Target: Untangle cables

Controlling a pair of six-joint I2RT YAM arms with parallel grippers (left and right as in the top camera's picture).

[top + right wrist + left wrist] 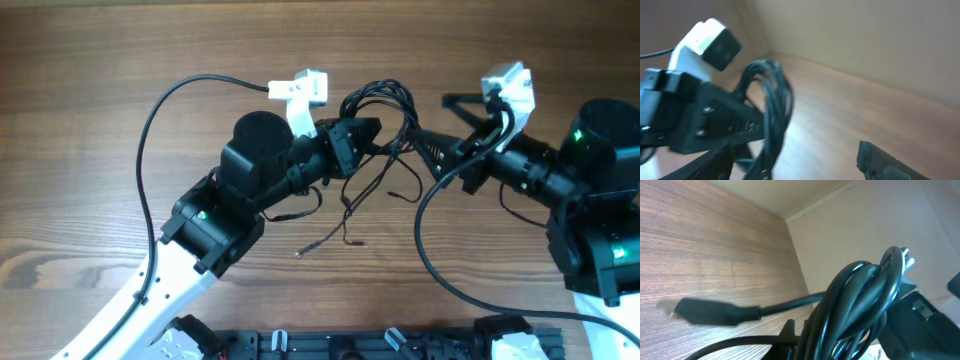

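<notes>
A bundle of black cables hangs above the wooden table between the two arms. My left gripper is shut on the bundle, which fills the left wrist view right at the jaws. Loose cable tails hang down above the table, and one black plug end dangles over the wood. My right gripper is open, its fingers spread just right of the bundle. In the right wrist view the bundle sits beside the left finger, not clamped between the jaws.
The left arm's own black lead loops over the table's left side. The right arm's lead curves down at centre right. A black rail runs along the front edge. The left wrist camera is close to my right gripper.
</notes>
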